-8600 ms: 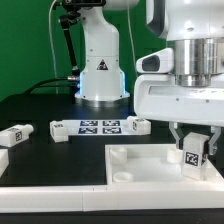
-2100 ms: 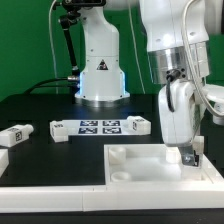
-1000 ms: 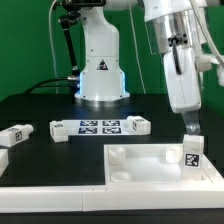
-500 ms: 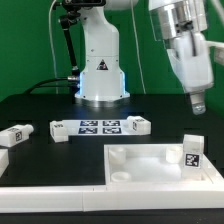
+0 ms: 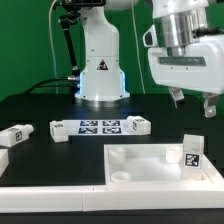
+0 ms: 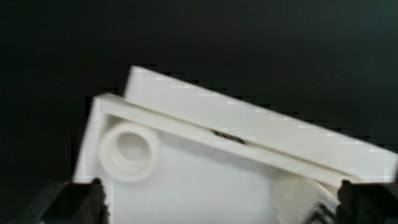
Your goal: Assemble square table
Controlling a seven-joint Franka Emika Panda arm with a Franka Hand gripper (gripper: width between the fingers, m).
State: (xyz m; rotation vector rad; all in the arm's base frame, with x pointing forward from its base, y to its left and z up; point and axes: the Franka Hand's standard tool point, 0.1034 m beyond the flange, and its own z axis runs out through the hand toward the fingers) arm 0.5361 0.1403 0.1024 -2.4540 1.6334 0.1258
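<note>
Pincer [image 5: 193,103] higher now, wide open, empty.

Arm: white Franka Panda arm [image 5: 180,30], wrist pointing down, at the exterior view's right.
Gripper: white two-finger gripper [image 5: 194,103], hanging in air.
Fingers: dark fingers [image 5: 178,98] spread fully apart.

The thin flat white marker board [image 5: 100,126] lies on the black table [image 5: 60,160]; a long white bar [image 5: 50,188] lines the near edge.
</note>
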